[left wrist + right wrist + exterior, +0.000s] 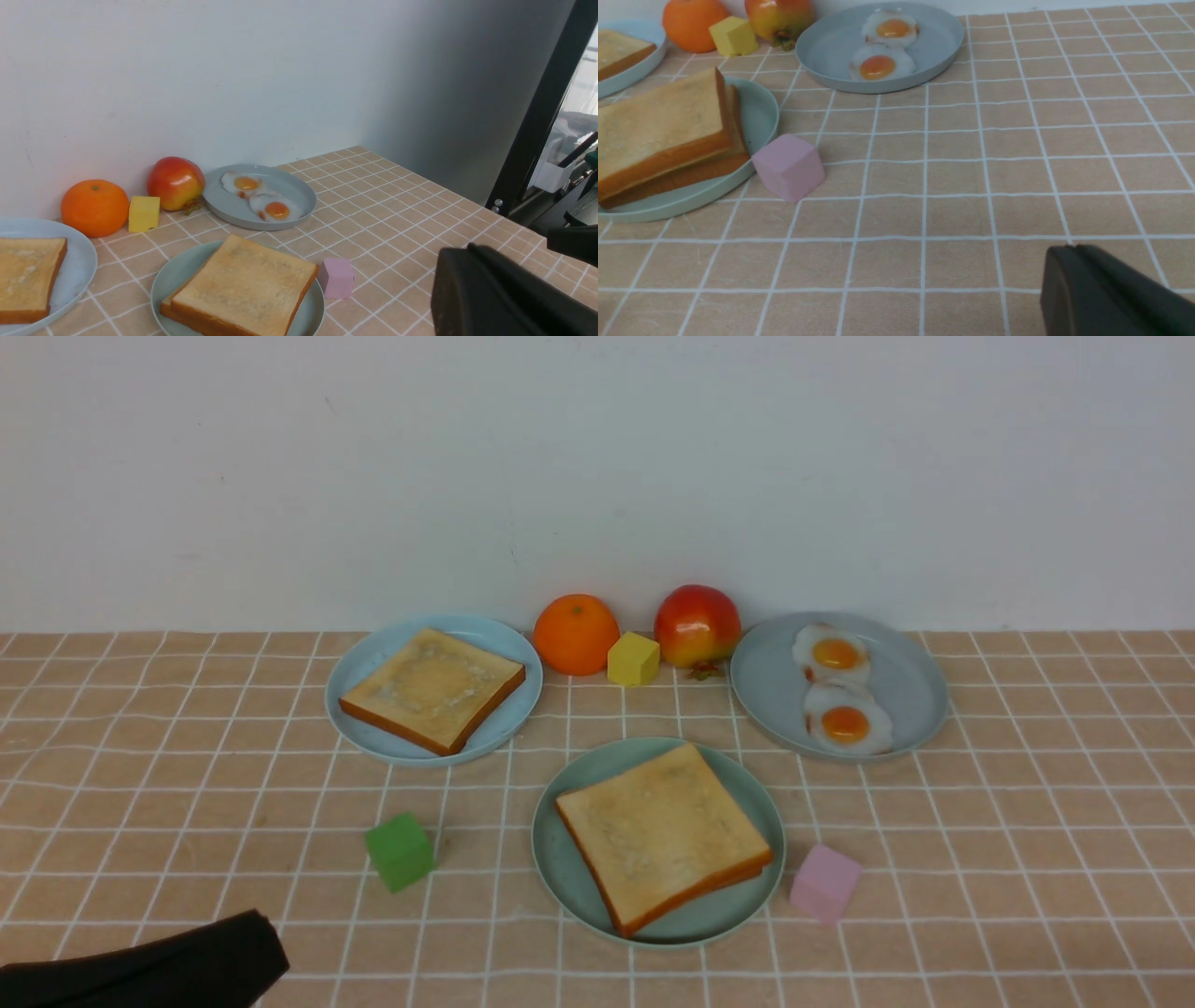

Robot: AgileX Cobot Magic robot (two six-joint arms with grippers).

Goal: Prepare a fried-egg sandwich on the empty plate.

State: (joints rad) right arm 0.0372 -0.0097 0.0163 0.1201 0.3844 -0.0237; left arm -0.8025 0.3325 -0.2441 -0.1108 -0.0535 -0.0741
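sandwich: two toast slices stacked on mint-green plate, tabletop front-centre; egg between not visible | left gripper clenched, empty; right gripper likewise | both well apart from stack; left arm nearer in front view

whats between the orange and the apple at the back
A yellow cube sits between the orange and the apple, clearest in the front view.
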